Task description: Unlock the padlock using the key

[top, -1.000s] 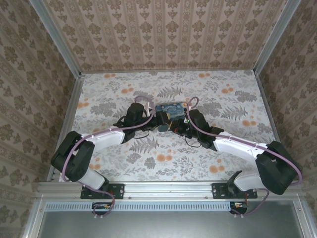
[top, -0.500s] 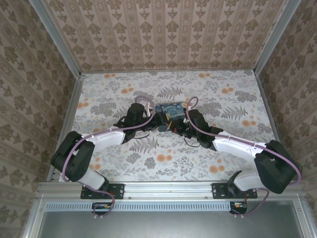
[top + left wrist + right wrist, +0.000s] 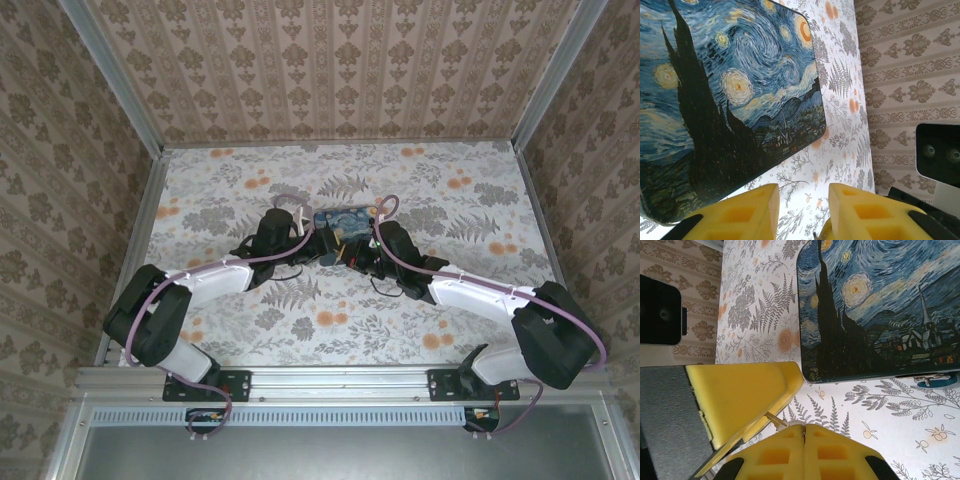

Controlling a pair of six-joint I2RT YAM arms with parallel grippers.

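Note:
In the right wrist view my right gripper [image 3: 803, 429] is shut on the key [image 3: 784, 422]. The key's round head sits at the seam of the yellow pads and its thin blade points left, against a yellow finger [image 3: 747, 395] of the left gripper. The teal padlock [image 3: 940, 381] with its metal shackle peeks out at the right edge, under the front rim of the painted box [image 3: 880, 305]. My left gripper [image 3: 804, 212] stands just in front of that box [image 3: 720, 100], its jaws apart with the key's tip and a yellow fingertip of the right gripper showing at the gap's lower edge. Both grippers [image 3: 340, 251] meet near the table's middle.
The night-sky box [image 3: 342, 218] lies just behind the two grippers on the floral tablecloth [image 3: 250, 190]. Patterned walls close in the table at the back and both sides. The right arm's dark wrist [image 3: 939, 155] sits close to my left gripper's right.
The left gripper's jaws have drawn closer together. Both arms have stayed almost in place in front of the box; the right gripper has stayed shut.

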